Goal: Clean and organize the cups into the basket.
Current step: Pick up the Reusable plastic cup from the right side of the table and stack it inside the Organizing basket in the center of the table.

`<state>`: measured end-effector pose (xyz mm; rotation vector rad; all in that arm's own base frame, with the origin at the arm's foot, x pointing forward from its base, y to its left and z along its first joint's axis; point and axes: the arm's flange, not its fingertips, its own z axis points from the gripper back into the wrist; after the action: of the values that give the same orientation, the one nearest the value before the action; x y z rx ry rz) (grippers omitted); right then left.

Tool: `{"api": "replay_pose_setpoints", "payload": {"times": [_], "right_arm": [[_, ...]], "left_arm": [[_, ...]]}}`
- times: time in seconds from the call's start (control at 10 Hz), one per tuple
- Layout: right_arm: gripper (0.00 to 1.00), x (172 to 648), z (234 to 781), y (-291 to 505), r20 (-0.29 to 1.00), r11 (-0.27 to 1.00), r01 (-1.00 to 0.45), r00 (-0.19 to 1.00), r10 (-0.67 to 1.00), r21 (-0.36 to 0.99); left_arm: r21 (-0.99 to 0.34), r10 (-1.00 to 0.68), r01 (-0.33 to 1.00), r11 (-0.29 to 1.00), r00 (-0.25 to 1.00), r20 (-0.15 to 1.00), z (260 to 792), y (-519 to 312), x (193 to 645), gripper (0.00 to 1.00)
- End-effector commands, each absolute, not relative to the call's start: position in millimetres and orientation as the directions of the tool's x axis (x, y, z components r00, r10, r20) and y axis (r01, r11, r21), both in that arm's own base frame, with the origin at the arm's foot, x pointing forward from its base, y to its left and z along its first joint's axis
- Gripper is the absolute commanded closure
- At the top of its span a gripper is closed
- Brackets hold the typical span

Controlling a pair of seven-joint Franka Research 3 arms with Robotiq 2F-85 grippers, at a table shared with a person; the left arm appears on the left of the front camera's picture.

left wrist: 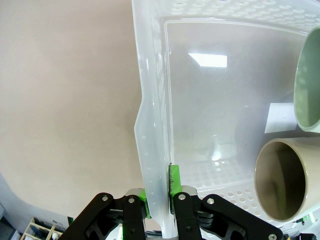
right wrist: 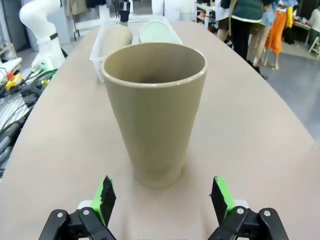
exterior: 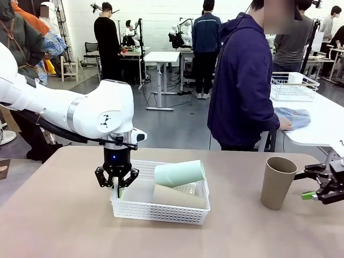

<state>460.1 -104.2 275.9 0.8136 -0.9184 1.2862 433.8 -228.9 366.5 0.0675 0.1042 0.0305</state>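
Our table (exterior: 64,220) holds the basket (exterior: 161,213), where a green cup (exterior: 180,173) lies on a brown cup (exterior: 177,196). A second brown cup (exterior: 278,183) stands to the right. Our left gripper (exterior: 118,190) pinches the basket's end wall. Our right gripper (exterior: 307,185) is wide open, holding nothing, near the second brown cup.

Basket (exterior: 161,212): the left part of the floor is bare and open from above, but the left gripper (exterior: 117,188) is clamped over the left end wall and blocks that edge. The right part is taken by the lying tan cup (exterior: 177,196) along the near wall and the mint cup (exterior: 179,173) tilted behind it, rising above the rim. The table (exterior: 236,226) between basket and upright tan cup (exterior: 277,183) is bare, a wide lane. The right gripper (exterior: 305,184) is just beside the upright cup, jaws spread wider than its base. A person (exterior: 244,80) stands past the far edge.
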Motion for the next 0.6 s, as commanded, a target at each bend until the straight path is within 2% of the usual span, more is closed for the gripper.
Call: {"api": "replay_pose_setpoints", "payload": {"times": [0.0,0.5], "right_arm": [[0.00,463.1,268.2,-84.9,0.912,0.104,-0.994,0.004,0.410,-0.042],[0.00,464.2,262.6,-46.8,0.925,0.009,-1.000,0.011,0.381,0.008]], "left_arm": [[0.074,0.031,-0.024,0.997,0.995,-0.095,369.0,-228.9,433.9,1.00],[0.074,0.031,-0.024,0.997,0.995,-0.095,369.0,-228.9,433.9,1.00]]}}
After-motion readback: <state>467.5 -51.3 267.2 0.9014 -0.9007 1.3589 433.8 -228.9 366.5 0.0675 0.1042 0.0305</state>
